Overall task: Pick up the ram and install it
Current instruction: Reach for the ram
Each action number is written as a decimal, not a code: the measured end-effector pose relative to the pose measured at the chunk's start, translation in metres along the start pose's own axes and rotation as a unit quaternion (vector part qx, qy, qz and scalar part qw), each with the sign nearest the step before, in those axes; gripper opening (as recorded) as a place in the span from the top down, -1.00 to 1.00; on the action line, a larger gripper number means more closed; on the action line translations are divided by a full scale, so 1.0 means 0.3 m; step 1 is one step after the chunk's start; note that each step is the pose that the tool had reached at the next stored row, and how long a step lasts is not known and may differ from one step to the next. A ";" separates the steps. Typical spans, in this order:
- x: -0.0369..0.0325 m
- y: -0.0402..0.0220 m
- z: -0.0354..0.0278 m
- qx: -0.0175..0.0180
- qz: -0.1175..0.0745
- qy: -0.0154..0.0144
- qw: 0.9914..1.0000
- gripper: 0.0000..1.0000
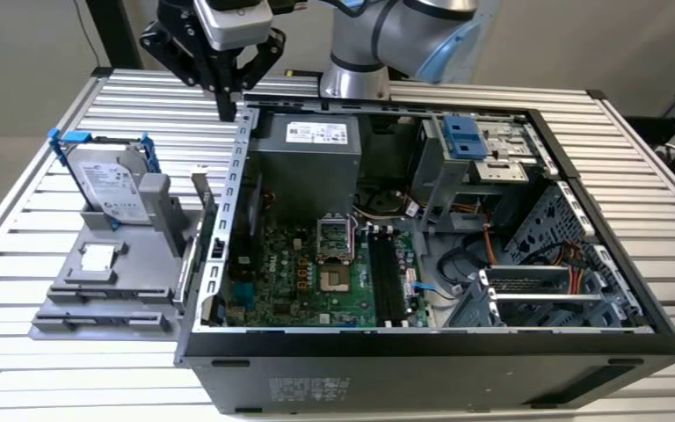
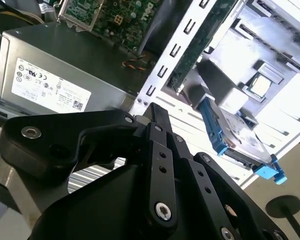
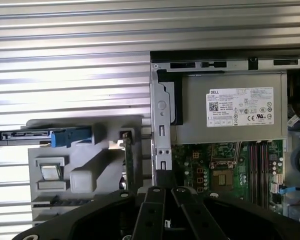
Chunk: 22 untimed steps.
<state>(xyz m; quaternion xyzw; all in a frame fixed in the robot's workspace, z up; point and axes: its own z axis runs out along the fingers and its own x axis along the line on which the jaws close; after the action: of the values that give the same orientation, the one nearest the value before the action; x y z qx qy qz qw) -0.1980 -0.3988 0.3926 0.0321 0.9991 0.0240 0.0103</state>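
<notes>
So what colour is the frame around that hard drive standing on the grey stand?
The bracket is light blue; the exterior view shows it best.

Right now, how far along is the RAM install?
Nothing looks done yet. The ram stands in the gray holder outside the case. The gripper hangs above the case wall, shut, holding nothing. Left: picking it up and seating it in the black slots, which look empty.
</notes>
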 end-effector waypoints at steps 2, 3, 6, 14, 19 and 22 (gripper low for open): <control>0.018 -0.001 0.000 0.000 0.000 0.000 1.000 1.00; 0.025 -0.002 0.000 0.000 0.000 0.000 1.000 1.00; 0.052 -0.003 -0.001 0.000 -0.001 0.000 1.000 1.00; 0.134 -0.009 -0.003 0.000 -0.002 0.000 1.000 1.00; 0.184 -0.012 -0.004 0.000 -0.003 0.000 1.000 1.00; 0.211 -0.013 -0.005 0.000 -0.004 0.000 1.000 1.00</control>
<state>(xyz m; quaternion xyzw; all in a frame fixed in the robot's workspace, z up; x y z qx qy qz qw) -0.2614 -0.3988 0.3926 0.0285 0.9993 0.0241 0.0102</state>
